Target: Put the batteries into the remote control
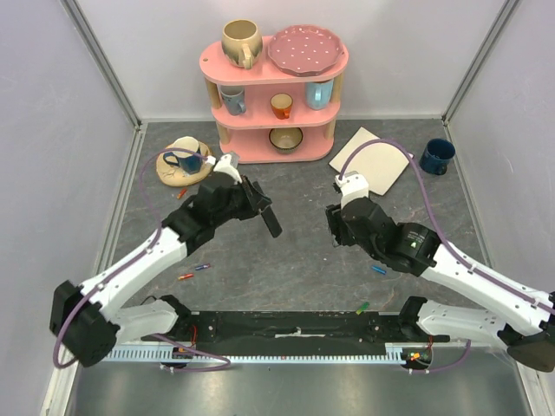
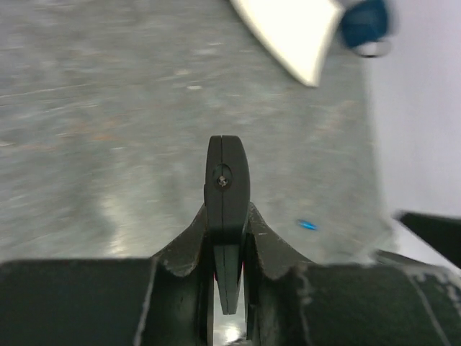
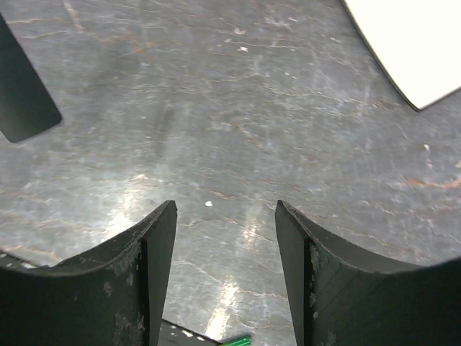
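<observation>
Left tool (image 1: 250,201) pinches the remote control (image 1: 267,217) at frame centre, long axis slanting to lower right. Right tool (image 1: 333,224), spread and empty, has the blue battery (image 1: 379,269) nearest, to its lower right.

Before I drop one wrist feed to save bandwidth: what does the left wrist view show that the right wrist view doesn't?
Only the left wrist view: the left fingers shut on the remote control, seen edge-on; a blue battery lying on the grey table beyond; a blue mug at the top. Only the right wrist view: the right fingers open with nothing between them, and a green battery at the bottom edge. Both: the grey table, the pale flat board, and probably the remote, as a black corner at the right view's left edge.
</observation>
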You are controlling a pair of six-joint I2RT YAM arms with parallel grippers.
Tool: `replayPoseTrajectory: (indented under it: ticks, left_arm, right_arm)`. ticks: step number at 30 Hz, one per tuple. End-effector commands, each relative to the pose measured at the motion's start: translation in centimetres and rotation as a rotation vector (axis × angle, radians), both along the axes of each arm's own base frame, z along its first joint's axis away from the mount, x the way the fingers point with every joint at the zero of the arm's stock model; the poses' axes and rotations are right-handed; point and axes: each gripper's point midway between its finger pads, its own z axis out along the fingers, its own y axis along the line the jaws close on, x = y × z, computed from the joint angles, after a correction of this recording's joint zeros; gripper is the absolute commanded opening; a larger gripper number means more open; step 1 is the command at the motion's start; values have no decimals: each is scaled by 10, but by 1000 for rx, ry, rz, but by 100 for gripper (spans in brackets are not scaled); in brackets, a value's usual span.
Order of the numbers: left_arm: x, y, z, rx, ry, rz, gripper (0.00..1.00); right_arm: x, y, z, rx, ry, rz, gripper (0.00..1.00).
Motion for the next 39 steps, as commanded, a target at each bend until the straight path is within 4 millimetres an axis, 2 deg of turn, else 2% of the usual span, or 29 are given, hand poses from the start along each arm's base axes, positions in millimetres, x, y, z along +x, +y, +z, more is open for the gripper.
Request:
replayPoseTrajectory:
  ticks: [1,7,8,9,10,11,13,15,16,17,25,29,37,39]
  left_arm:
    - [2,80,-81,575,207,175,2]
    - [24,76,-119,833,276,167,2]
    - [29,67,-115,851,258,159,2]
    - [33,66,-131,919,287,149,2]
    - [33,65,-135,956,299,138,2]
    - [38,55,-131,973,280,129,2]
    - [43,52,-143,1052,284,128,2]
    - [48,43,-142,1090,268,124,2]
    - [48,41,-152,1127,277,109,2]
    - [50,36,-151,1135,271,103,2]
    - [51,10,-183,1118,332,12,7]
    - [47,-2,-191,1090,331,-30,21]
    - [40,-21,-192,1057,318,-71,31]
    - [38,-23,-193,1050,321,-77,37]
  right_arm:
    - [18,-24,10,25,-106,-193,65]
    - [15,-32,6,39,-125,-197,66]
    - [14,-33,5,33,-123,-194,66]
    - [13,-33,3,29,-119,-190,66]
    - [13,-32,2,27,-115,-185,66]
    - [12,-32,1,24,-110,-183,66]
    - [10,-33,-1,26,-106,-179,66]
    - [9,-33,-1,34,-105,-173,66]
    - [8,-35,-2,35,-104,-174,67]
    - [7,-35,-3,33,-105,-172,67]
    - [2,-45,-3,18,-123,-160,68]
    - [0,-50,0,22,-133,-160,70]
    - [-5,-65,3,20,-144,-196,71]
    - [-6,-66,4,31,-143,-201,71]
